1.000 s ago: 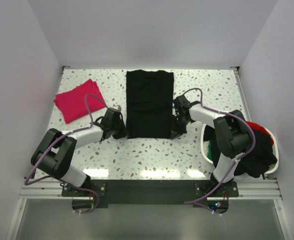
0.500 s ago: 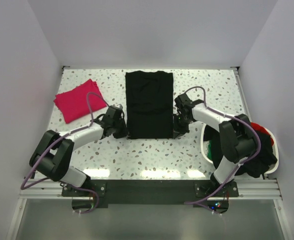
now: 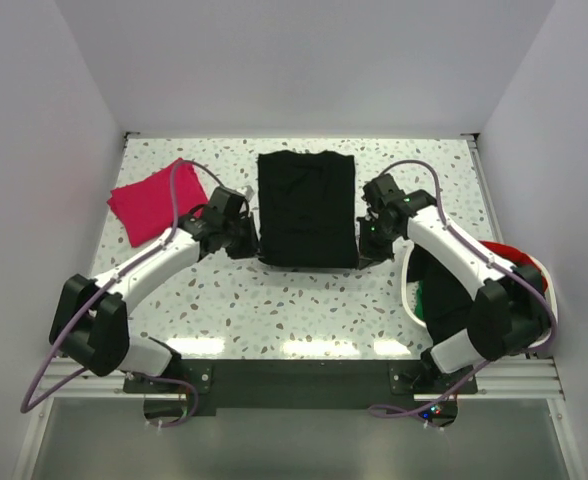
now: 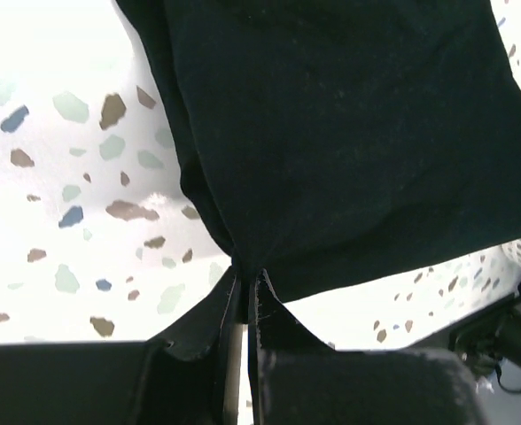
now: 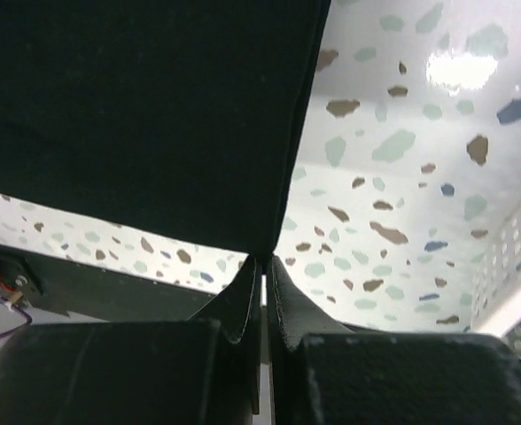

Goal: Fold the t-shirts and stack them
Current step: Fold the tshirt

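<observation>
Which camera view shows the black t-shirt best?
Top external: it shows the whole black t-shirt. The wrist views show only one corner each, clamped by the left pincer and the right pincer.

Bright, even overhead light. Glare streaks the desk (image 3: 304, 300) at 6 o'clock from above. The left wrist view overexposes it at 10 o'clock, and the near fingers (image 4: 278, 320) blur.

Left claw (image 4: 245, 276) and right claw (image 5: 262, 261) clamped tight (both reaching forward).
</observation>
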